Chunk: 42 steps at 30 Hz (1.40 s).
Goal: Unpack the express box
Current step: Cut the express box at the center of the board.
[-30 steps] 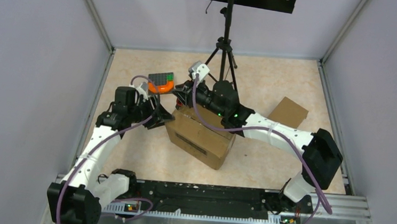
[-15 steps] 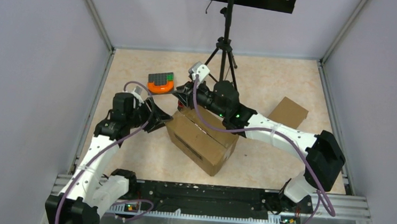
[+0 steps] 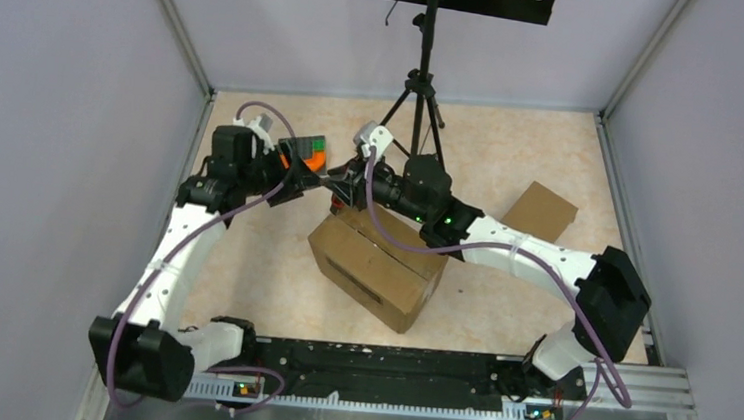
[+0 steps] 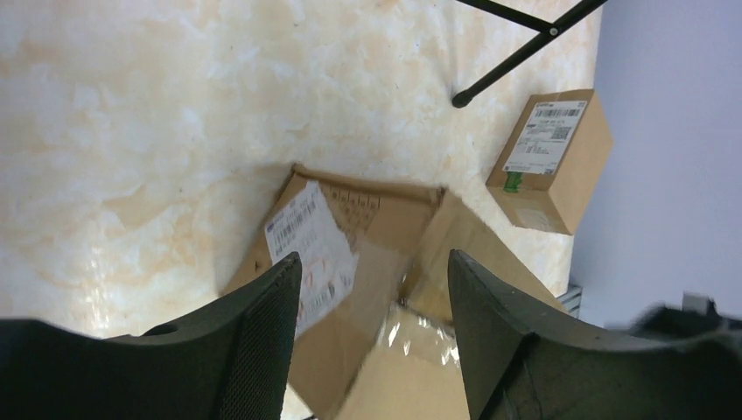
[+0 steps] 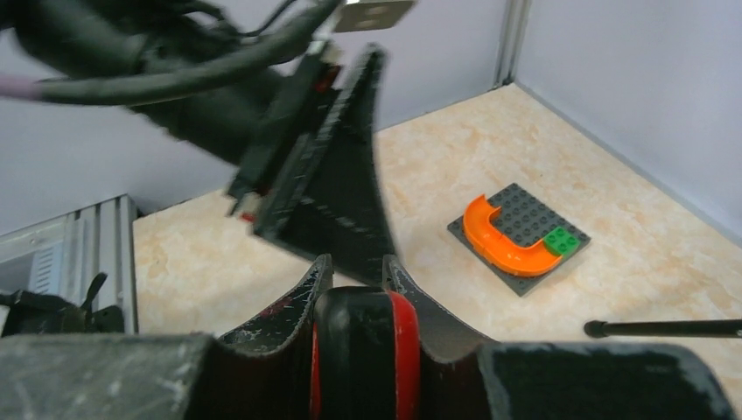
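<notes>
The brown express box (image 3: pixel 374 265) stands mid-table; in the left wrist view it lies below my fingers, with a white label (image 4: pixel 311 236) and glossy tape on its top. My left gripper (image 3: pixel 296 169) is open and empty, raised off the box's far left corner; it also shows in the left wrist view (image 4: pixel 374 262). My right gripper (image 3: pixel 342 183) hangs over the box's far edge, close to the left gripper. In the right wrist view it (image 5: pixel 357 267) is shut on a black and red round object (image 5: pixel 372 350).
A grey brick plate with an orange arch and a green brick (image 5: pixel 518 232) lies at the back left (image 3: pixel 304 155). A smaller sealed box (image 3: pixel 540 211) lies at the right, also in the left wrist view (image 4: pixel 547 162). A black tripod (image 3: pixel 418 103) stands behind the box.
My left gripper has lifted away from the box's left side and moved back toward the brick plate. My right gripper shifted slightly toward the front. The box turned a little.
</notes>
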Tool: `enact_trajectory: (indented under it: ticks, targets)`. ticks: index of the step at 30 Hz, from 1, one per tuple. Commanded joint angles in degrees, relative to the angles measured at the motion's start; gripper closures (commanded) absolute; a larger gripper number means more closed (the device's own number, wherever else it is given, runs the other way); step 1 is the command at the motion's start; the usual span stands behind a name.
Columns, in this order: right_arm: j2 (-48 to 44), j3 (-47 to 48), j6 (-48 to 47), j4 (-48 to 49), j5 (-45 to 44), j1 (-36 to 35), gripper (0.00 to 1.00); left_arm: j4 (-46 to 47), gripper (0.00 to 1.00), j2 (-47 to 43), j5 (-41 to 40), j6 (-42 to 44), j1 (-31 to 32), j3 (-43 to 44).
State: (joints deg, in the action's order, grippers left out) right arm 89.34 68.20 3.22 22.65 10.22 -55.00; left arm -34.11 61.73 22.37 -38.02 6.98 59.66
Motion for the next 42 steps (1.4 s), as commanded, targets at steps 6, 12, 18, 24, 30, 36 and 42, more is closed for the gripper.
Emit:
enact_trajectory:
  ticks: [6, 12, 18, 24, 30, 36, 42]
  targets:
    - [-3.58, -3.89, 1.79, 0.88, 5.48, -0.66, 1.00, 0.91, 0.33, 17.14, 16.49, 12.01, -0.09, 11.85]
    - [-4.04, -4.71, 1.70, 0.82, 4.66, -0.72, 1.00, 4.87, 0.28, 17.97, 25.27, 12.83, 0.14, 7.78]
    - [-4.00, -4.59, 1.53, 0.40, 3.80, -0.72, 1.00, 4.51, 0.27, 18.68, 30.27, 16.10, 0.25, 5.00]
    - [-3.87, -4.44, 1.09, -0.49, 2.66, -1.01, 1.00, 4.05, 0.34, 20.32, 31.27, 18.07, 0.34, 2.76]
    - [-3.73, -4.32, 0.80, -1.58, 0.77, -1.57, 1.00, 3.28, 0.46, 21.78, 29.87, 20.56, 0.40, 2.64]
    - [-4.46, -4.52, -0.02, -2.91, -2.06, -2.21, 1.00, 2.02, 0.54, 23.10, 27.11, 22.98, 0.62, 3.42]
    - [-5.71, -5.40, -1.19, -4.00, -5.11, -2.91, 1.00, 0.78, 0.63, 24.36, 24.41, 25.17, 1.07, 4.01]
